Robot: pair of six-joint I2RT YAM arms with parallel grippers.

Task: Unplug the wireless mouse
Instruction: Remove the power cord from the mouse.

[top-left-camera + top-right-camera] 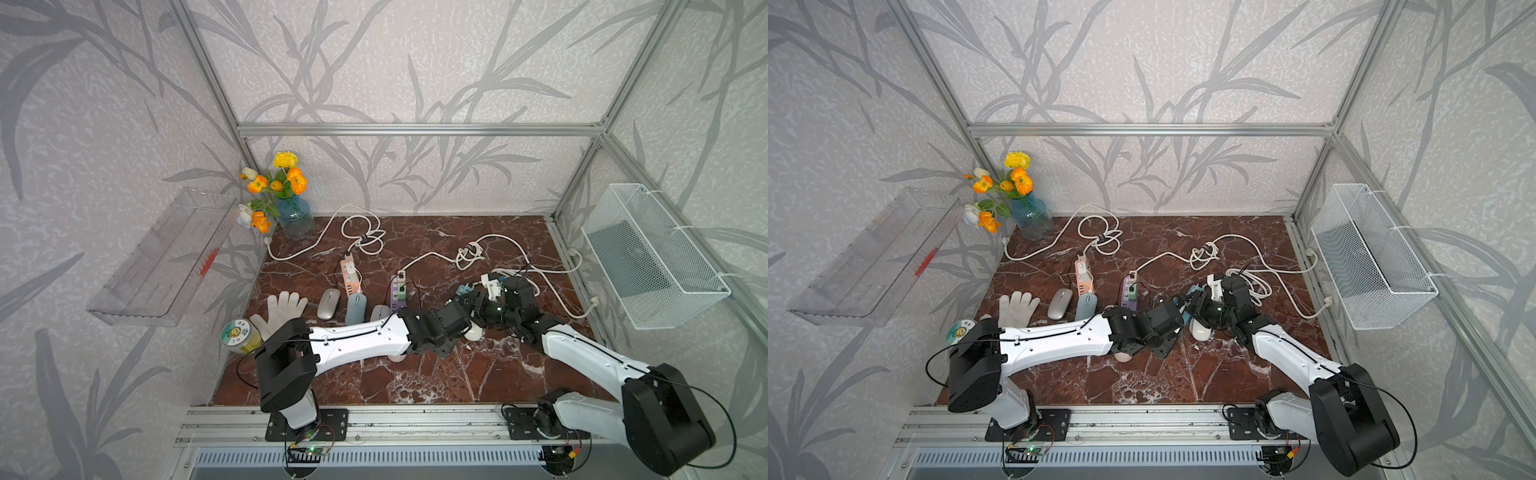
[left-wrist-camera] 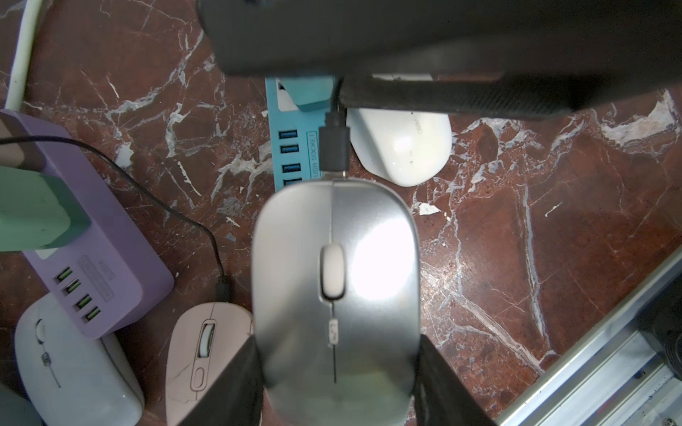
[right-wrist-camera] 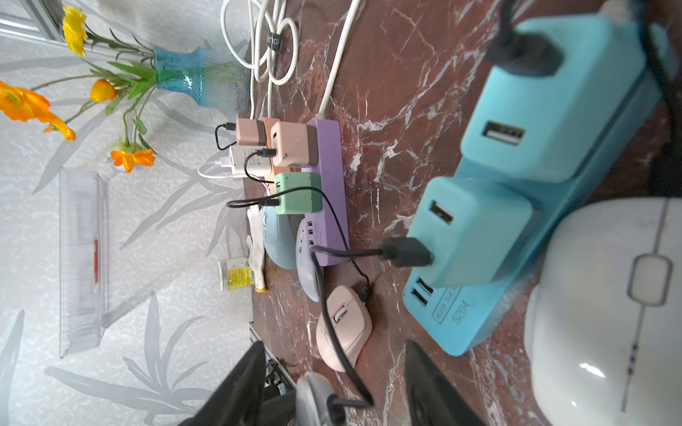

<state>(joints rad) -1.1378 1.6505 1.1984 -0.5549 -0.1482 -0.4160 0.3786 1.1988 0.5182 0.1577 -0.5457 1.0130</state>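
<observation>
**Item: charging plug, to be drawn from the wireless mouse**

Left gripper (image 2: 337, 343): clamped across the flanks of the silver oval plastic wireless mouse (image 2: 336, 258), just in front of the turquoise plastic power strip (image 2: 291, 121). Black moulded cable plug (image 2: 334, 151): seated in the mouse's nose. Right gripper (image 3: 334, 346): jaws apart, straddling that plug without contact. We advise closing squarely on the plug body, then pulling straight along its axis while we hold the mouse firm.

White arm shells (image 1: 357, 345), black joints (image 1: 286, 365), black left claw (image 2: 337, 341), thin cables (image 1: 237, 365), perhaps screws (image 1: 380, 332).
</observation>
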